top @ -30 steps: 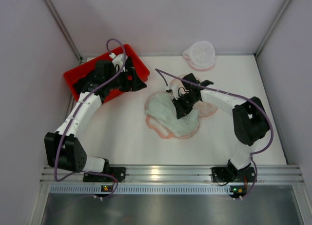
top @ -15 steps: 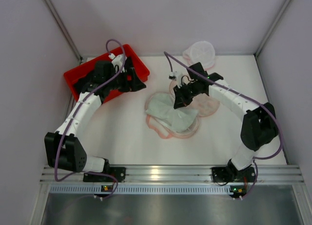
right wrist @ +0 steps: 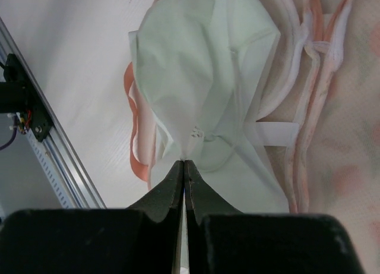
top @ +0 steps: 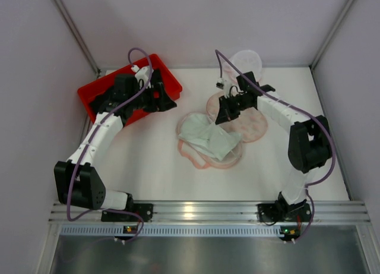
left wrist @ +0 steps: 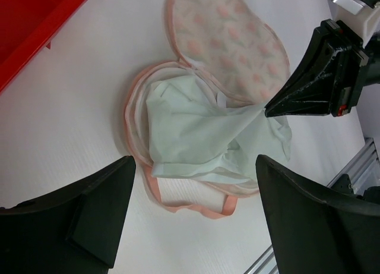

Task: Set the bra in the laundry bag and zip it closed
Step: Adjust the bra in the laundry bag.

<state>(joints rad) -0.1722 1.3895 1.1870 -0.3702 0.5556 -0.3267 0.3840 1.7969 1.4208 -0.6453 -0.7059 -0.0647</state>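
Observation:
The bra (top: 209, 142) lies mid-table: it is pale green; black cloth shows in the red bin. My right gripper (top: 222, 116) is shut on a pinch of the pale green bra (right wrist: 190, 78) and pulls it taut toward the back; its jaws meet at the fabric (right wrist: 184, 161). It also shows in the left wrist view (left wrist: 268, 110). The laundry bag (top: 246, 62), peach patterned with pink edging, lies open under the bra; a separate white mesh thing lies at the back wall, partly behind the right arm's cable. My left gripper (left wrist: 196, 197) is open and empty, held over the table's left side.
A red bin (top: 98, 94) stands at the back left under my left arm; its corner shows in the left wrist view (left wrist: 35, 24). A metal rail (top: 190, 213) runs along the near edge. Walls close in the table on three sides.
My right gripper has moved toward the back of the table, drawing the pale green bra with it and uncovering the laundry bag's peach flap. The left arm has not moved.

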